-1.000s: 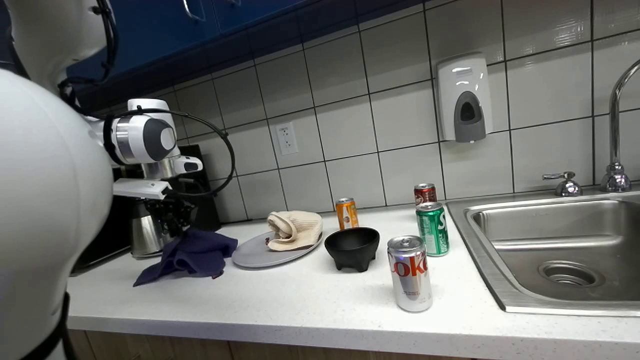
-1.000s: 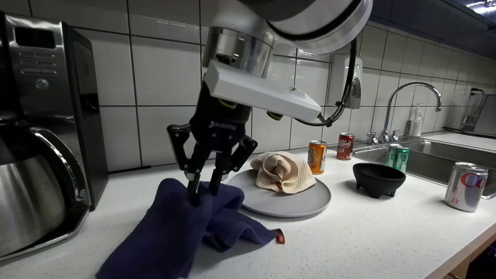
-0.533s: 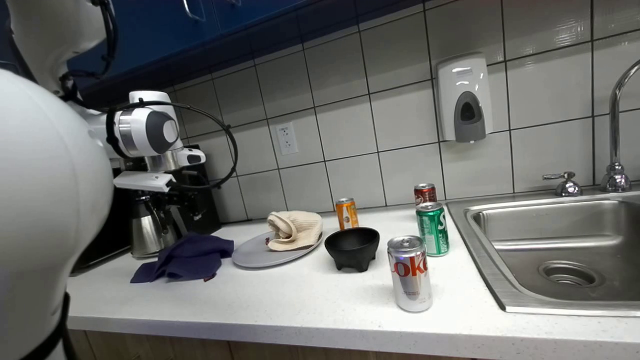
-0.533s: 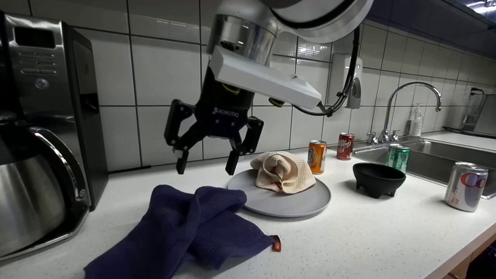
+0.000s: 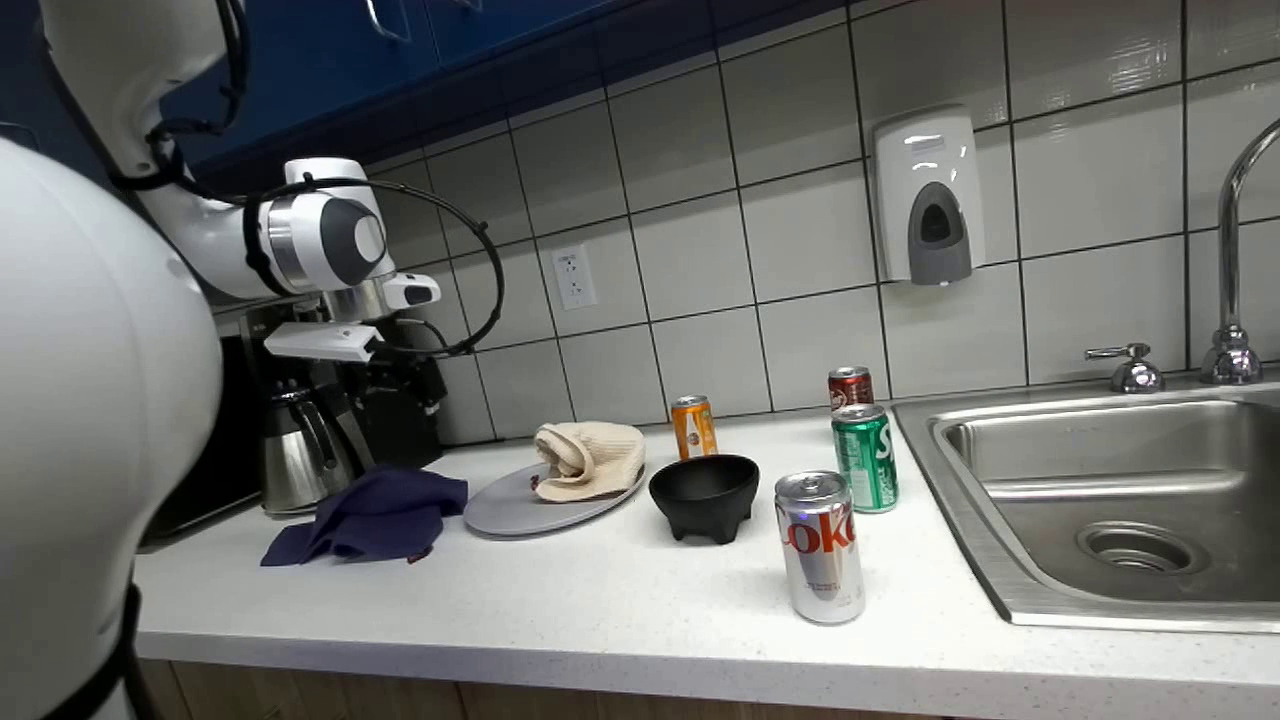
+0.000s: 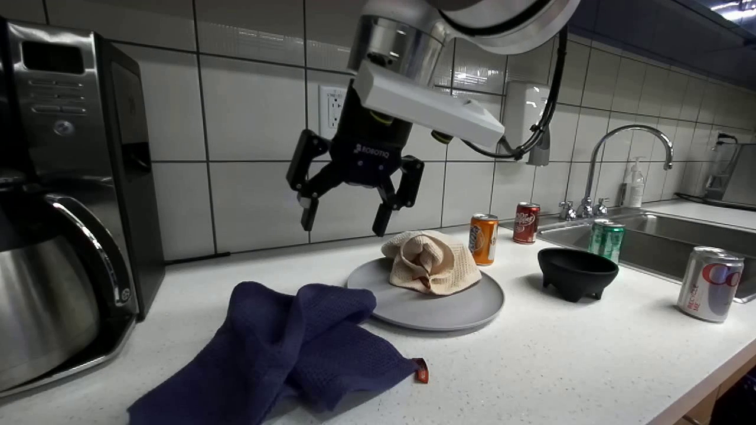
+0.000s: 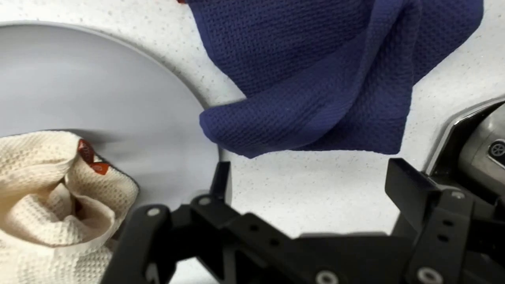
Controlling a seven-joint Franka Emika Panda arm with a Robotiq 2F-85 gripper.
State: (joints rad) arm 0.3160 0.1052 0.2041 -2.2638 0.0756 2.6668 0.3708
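In an exterior view, we are seeing a dark blue towel [image 6: 283, 354] lying in folds on the near left of the white counter [image 6: 508, 360]. A little red tag [image 6: 421, 370] is sticking out at its right end. We are spotting the gripper [image 6: 344, 229] hanging in the air above the far side of the towel, apart from it, and its two fingers are standing wide apart. A gray plate [image 6: 437, 314] is sitting just right of the towel. In the wrist view, one towel corner is poking over the plate's edge, but we are having trouble telling if they are touching. A cream towel [image 6: 434, 265] is resting bunched up on the plate. On the left, a coffee maker [image 6: 71, 127] is standing with its shiny pot [image 6: 47, 307]. Farther right, an orange can [image 6: 484, 239], a red can [image 6: 526, 223], a black bowl [image 6: 573, 280], a green can [image 6: 607, 239] and a silver can [image 6: 709, 284] are standing upright. A sink [image 6: 658, 251] is shining at the far right.
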